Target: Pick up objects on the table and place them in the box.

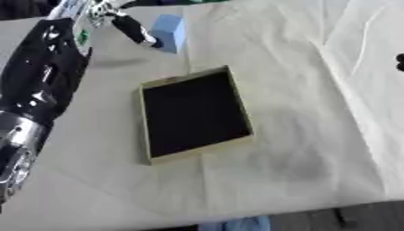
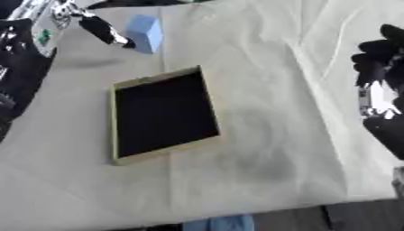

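Seen from above: a table draped in a creased cream cloth (image 1: 300,149), lying slightly askew across both views. At its centre, a shallow rectangular box with pale tan cardboard walls and a black inside (image 1: 195,113), nothing visible within. Beyond the box, toward the far left, a light blue foam block (image 1: 170,31) standing on the cloth, well apart from the box.

Reaching in from the left edge, a black and silver left arm (image 1: 35,90), stretched toward the far side. At its end, the left hand (image 1: 118,18), in the far left corner, with one dark finger (image 1: 140,34) extended straight and its tip at the near left face of the blue block, touching or all but touching; impossible to tell which. No curl of fingers round the block visible, and nothing held. Rest of that hand partly cut off by the top edge of the frame.

At the right edge of the right eye view, the black right hand (image 2: 378,58), raised beside the table with fingers pointing up, relaxed and spread, holding nothing. In the left eye view, only a small dark sliver of it at the right border.

Below the table's near edge, a scrap of blue material (image 2: 221,223) against a dark floor.
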Robot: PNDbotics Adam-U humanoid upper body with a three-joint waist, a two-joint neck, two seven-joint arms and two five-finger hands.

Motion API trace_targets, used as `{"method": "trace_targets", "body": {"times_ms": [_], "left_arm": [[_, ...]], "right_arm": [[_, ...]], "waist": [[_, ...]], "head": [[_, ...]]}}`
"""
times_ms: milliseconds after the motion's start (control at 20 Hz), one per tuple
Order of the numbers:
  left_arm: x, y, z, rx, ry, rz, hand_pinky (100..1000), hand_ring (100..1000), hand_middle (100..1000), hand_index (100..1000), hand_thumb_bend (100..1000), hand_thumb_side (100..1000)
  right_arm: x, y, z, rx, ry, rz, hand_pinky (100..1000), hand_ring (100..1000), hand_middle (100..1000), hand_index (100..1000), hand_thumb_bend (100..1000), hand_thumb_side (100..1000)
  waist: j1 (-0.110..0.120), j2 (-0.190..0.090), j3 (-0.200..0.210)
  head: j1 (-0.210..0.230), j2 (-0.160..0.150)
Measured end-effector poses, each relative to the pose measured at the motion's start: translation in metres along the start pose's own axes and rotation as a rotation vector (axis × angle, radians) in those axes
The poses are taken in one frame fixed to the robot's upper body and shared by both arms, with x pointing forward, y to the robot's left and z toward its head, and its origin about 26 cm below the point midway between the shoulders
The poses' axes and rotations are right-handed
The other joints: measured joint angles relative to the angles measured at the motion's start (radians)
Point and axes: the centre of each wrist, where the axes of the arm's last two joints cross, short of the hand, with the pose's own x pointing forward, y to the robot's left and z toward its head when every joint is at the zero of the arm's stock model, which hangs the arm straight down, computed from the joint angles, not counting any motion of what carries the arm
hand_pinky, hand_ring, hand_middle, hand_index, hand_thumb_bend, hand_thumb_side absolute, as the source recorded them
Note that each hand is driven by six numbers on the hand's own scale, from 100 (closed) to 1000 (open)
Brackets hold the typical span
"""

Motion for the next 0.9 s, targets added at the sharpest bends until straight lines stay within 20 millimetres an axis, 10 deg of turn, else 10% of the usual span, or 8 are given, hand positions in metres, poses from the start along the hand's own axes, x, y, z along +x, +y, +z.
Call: {"method": "trace_targets", "body": {"times_ms": [900], "left_arm": [[-0.0015, -0.0038, -0.001, 0.024, 0.014, -0.025, 910, 867, 852, 953, 591, 493]], "right_arm": [[0.0009, 0.0018, -0.0025, 0.0, -0.007, -0.008, 706, 709, 696, 892, 100, 475]], "waist": [[0.003, 0.025, -0.013]], "head": [[0.055, -0.011]]}}
